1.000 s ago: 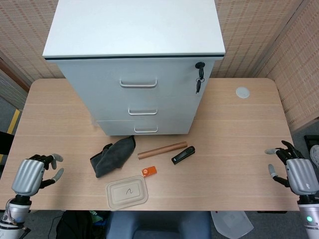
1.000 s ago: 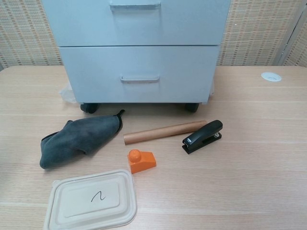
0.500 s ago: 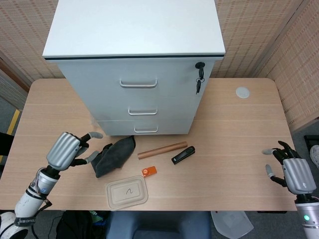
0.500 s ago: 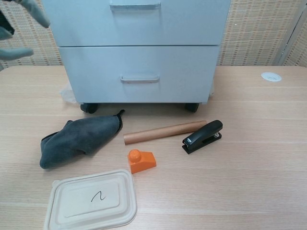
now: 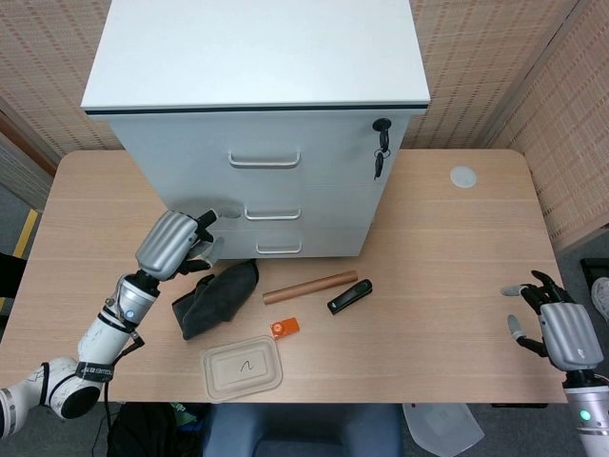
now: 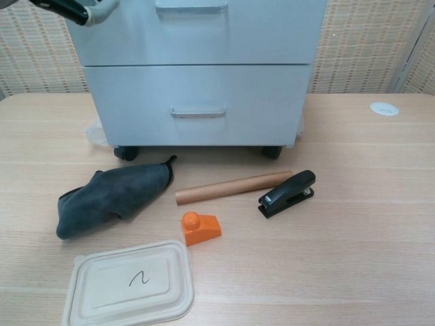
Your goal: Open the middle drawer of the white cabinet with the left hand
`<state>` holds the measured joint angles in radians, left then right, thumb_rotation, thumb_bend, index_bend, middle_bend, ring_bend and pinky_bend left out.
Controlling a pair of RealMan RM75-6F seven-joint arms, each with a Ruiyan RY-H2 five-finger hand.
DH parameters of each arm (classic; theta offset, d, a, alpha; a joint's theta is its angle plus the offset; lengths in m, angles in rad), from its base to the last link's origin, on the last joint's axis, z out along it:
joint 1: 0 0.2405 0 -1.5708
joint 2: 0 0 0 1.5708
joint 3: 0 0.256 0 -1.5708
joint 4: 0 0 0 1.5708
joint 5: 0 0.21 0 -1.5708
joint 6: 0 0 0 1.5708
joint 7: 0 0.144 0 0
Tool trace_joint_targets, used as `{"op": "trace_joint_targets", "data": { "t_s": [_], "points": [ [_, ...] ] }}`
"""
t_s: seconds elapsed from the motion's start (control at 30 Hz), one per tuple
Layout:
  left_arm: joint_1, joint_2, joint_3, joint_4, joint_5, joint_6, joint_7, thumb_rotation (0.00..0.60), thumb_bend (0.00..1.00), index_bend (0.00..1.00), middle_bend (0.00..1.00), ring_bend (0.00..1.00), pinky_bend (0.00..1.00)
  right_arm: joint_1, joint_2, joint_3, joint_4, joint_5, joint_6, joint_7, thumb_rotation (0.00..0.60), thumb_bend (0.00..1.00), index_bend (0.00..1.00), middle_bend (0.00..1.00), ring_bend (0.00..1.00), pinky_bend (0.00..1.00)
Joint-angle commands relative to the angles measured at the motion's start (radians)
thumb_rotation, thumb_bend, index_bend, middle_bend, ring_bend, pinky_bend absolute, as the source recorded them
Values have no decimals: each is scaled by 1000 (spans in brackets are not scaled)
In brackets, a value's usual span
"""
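Note:
The white cabinet (image 5: 257, 57) stands at the back of the table with all three drawers closed. Its middle drawer handle (image 5: 273, 213) shows in the head view, and at the top edge of the chest view as the middle drawer handle (image 6: 190, 7). My left hand (image 5: 176, 243) hovers in front of the cabinet's lower left corner, left of that handle and apart from it, fingers apart and holding nothing. Only the tips of the left hand (image 6: 75, 8) show in the chest view. My right hand (image 5: 561, 331) hovers open at the table's near right edge.
A grey cloth (image 5: 214, 297) lies just below the left hand. A cardboard tube (image 5: 309, 286), black stapler (image 5: 349, 296), orange block (image 5: 285, 327) and lidded container (image 5: 242, 367) lie in front of the cabinet. Keys (image 5: 381, 152) hang from the lock. A white disc (image 5: 462, 176) sits far right.
My left hand has risen from the table's near left edge and travelled right and forward to the cabinet's front. The right hand has barely moved. The drawers are unchanged.

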<state>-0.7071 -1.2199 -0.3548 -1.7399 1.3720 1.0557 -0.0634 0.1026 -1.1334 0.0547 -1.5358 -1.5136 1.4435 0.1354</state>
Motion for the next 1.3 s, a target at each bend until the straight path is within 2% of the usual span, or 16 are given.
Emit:
{"op": "trace_joint_targets", "data": {
  "t_s": [0.03,0.57,0.97,1.3],
  "points": [
    [-42,-34,-22,24,-49,-26,33,600,542,275,1000,1000,1000,-2,-2,0,5,3,0,5,600,381,340,361,255,238],
    [-136,-107,-10,72,-164,-43,226,600,542,308,1000,1000,1000,-7,-9,0,36,18,-7,35,600,381,340,361,255,238],
    [-126,-107,24,22,-133,24,285,600,542,323,1000,1000,1000,-4,-13,1,48,23,-18,43,600,381,340,361,255,238],
    [-119,-85,45,-41,-137,41,337,600,542,338,1000,1000,1000,-5,-9,3,42,28,-19,35,600,381,340,361,255,238]
  ]
}}
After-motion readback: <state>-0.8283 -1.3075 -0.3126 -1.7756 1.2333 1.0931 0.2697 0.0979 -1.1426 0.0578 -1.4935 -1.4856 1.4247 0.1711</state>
